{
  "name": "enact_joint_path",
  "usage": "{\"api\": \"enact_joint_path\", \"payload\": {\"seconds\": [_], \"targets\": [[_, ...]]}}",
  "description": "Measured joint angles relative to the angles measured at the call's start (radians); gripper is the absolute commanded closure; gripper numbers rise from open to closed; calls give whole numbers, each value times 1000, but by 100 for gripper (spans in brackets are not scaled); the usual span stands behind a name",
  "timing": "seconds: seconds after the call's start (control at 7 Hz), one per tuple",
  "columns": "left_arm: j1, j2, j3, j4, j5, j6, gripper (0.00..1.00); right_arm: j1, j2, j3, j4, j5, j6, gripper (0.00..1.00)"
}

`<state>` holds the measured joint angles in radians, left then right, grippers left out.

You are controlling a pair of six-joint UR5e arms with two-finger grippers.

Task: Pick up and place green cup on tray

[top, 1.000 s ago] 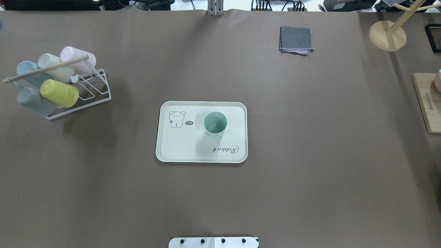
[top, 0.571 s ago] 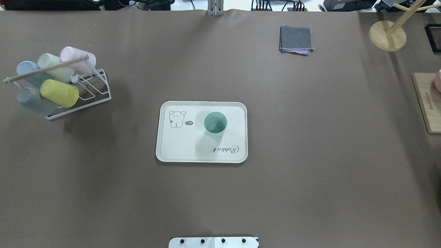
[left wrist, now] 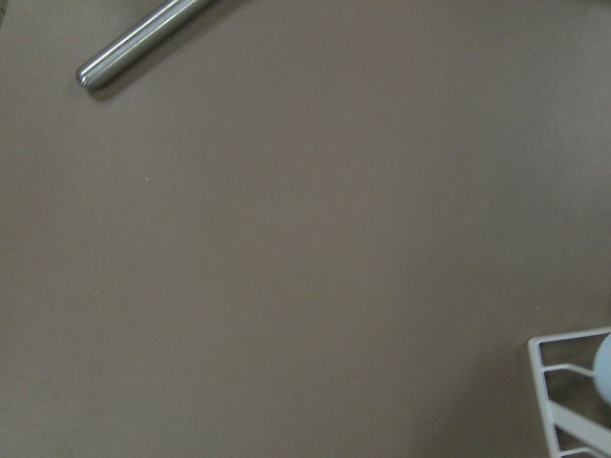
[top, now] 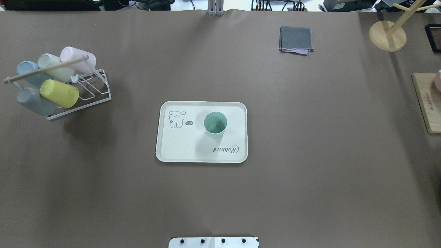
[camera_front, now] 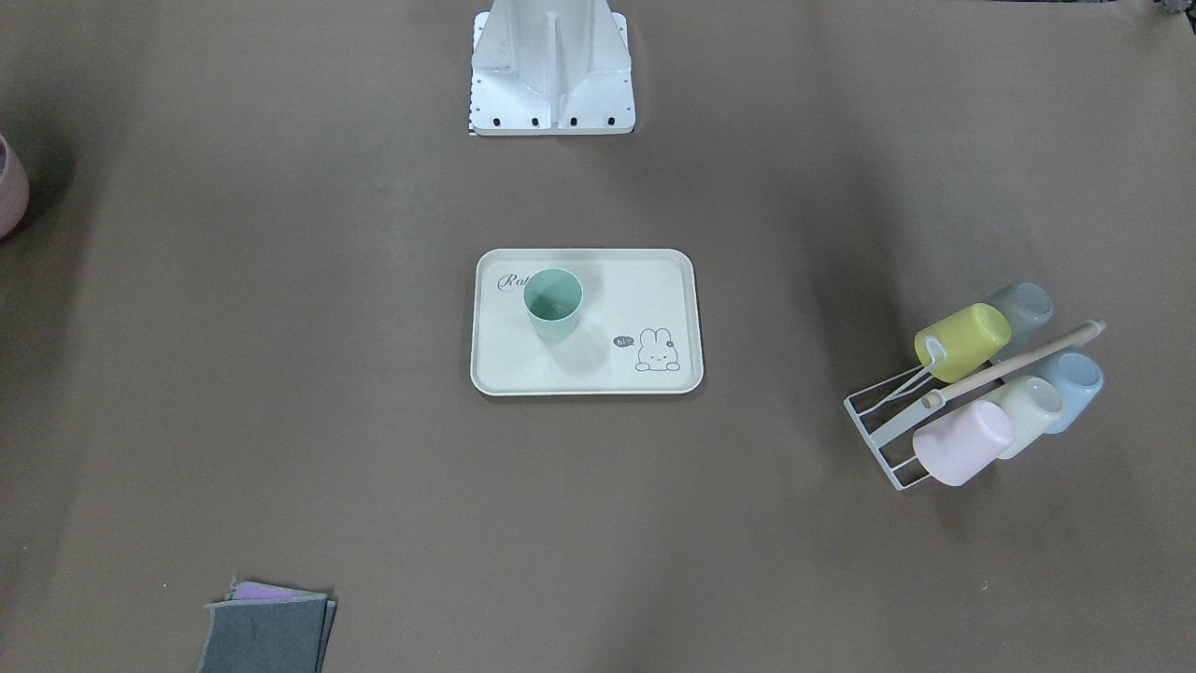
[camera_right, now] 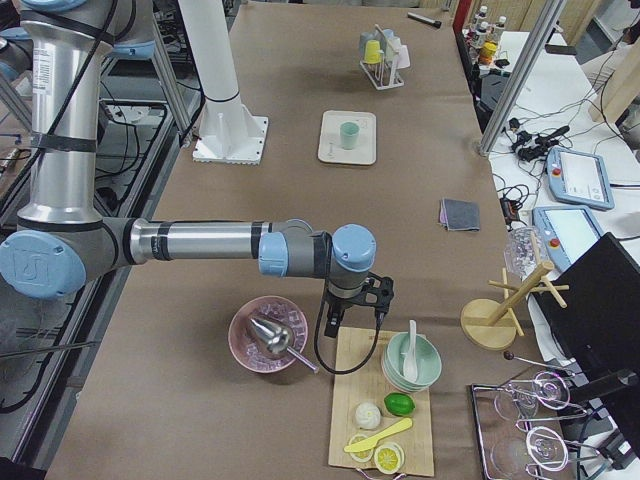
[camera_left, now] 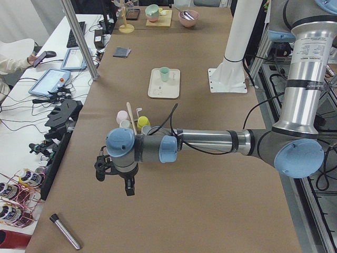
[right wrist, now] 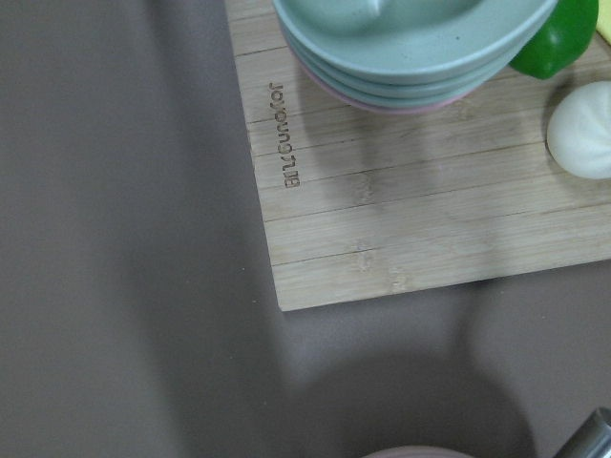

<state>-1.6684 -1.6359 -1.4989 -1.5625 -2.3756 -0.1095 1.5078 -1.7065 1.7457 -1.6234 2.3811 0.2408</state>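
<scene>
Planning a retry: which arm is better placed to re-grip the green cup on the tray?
Right, narrowly. Both grippers hang at the table's ends, but the cup rack stands between the left gripper and the tray with the green cup; nothing tall blocks the right gripper.

Site: robotics lab, your own workstation included. Evidence:
- brown-papered table (top: 310,137)
- white arm pedestal (camera_left: 227,79), well behind the left gripper (camera_left: 113,178)
- your teach pendant (camera_left: 50,81) and cable-strewn bench (camera_left: 21,126), outboard of that gripper
- second pendant (camera_right: 575,165), monitor (camera_right: 600,290) and aluminium post (camera_right: 520,75), beyond the right gripper (camera_right: 354,320)
</scene>
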Motion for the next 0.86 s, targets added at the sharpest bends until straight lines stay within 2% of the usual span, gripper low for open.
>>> {"api": "enact_joint_path", "payload": {"seconds": [0.29, 0.86], "targets": [[2, 45, -5, -12, -3, 17, 2, 0, -4, 2, 7, -7, -2, 0], [4, 34, -21, -3, -2, 9, 2, 0, 0, 3, 3, -10, -4, 0]]}}
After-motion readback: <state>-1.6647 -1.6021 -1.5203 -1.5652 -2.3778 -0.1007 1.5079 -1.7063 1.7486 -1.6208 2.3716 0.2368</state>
